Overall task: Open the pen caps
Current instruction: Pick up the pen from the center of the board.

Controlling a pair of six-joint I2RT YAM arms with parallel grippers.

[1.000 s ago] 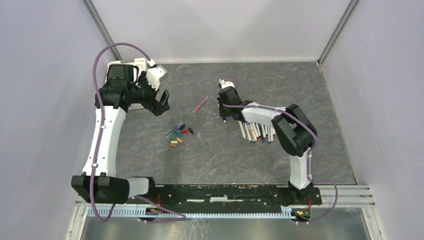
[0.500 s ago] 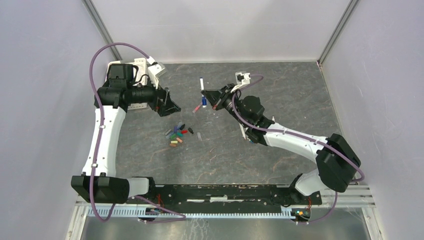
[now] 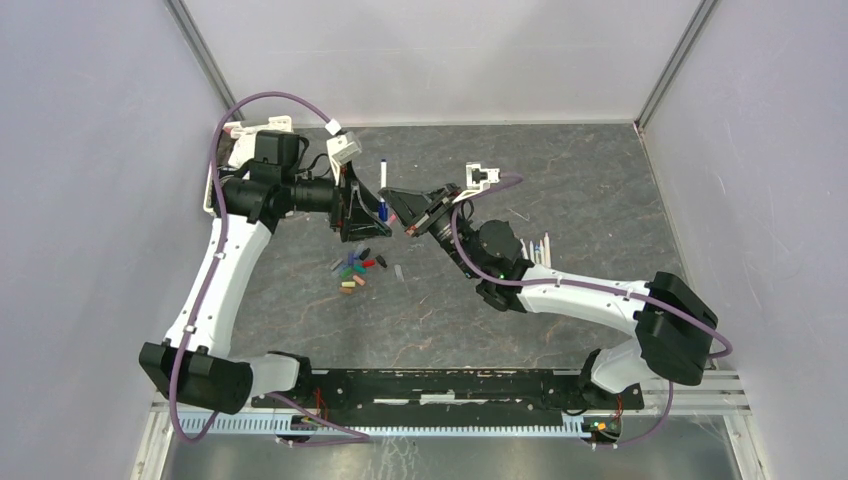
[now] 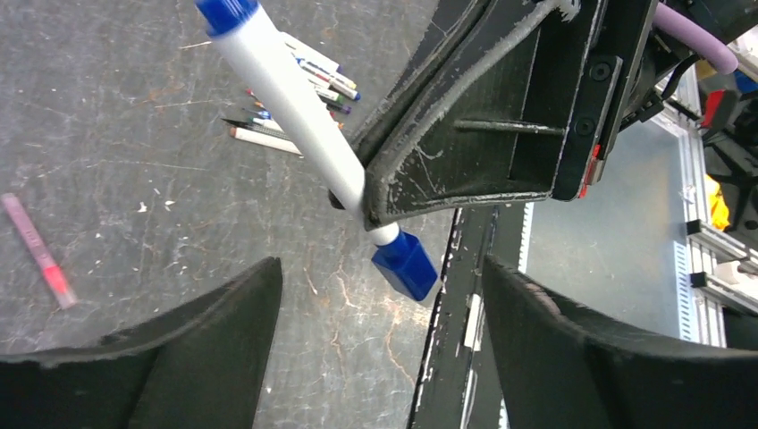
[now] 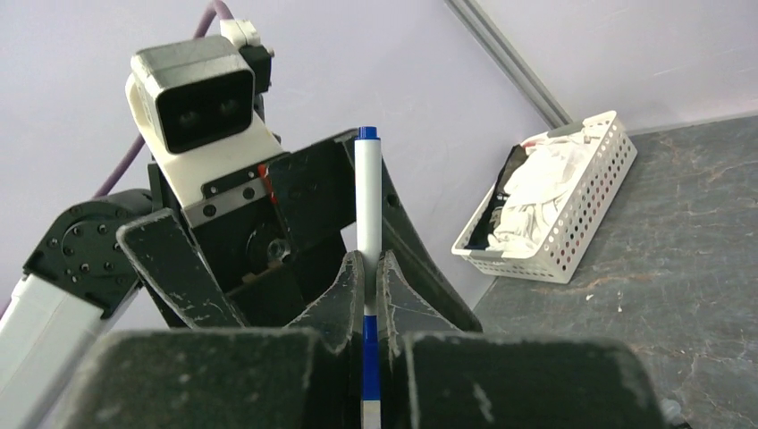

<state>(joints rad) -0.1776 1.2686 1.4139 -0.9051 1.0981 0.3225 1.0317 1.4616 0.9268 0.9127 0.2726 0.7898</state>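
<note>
My right gripper (image 3: 395, 203) (image 5: 367, 268) is shut on a white-barrelled pen (image 3: 382, 180) (image 4: 295, 107) (image 5: 367, 197) and holds it above the table. The pen's blue cap (image 4: 405, 265) (image 5: 369, 357) sticks out past the right fingers. My left gripper (image 3: 372, 222) (image 4: 380, 349) faces it, open, with the cap between its jaws near their tips and touching neither finger. The loose pen caps (image 3: 355, 268), in several colours, lie in a small heap on the table just below both grippers.
More white pens (image 3: 540, 248) (image 4: 268, 134) lie in a bunch to the right, partly behind the right arm. A pink pen (image 4: 36, 259) lies alone on the table. A white perforated basket (image 5: 554, 206) of cloths stands by the back wall.
The right arm lifted a pen from the bunch and swung it left. The left gripper moved right to meet it, so the cap now sits between the left jaws, which have narrowed slightly.
</note>
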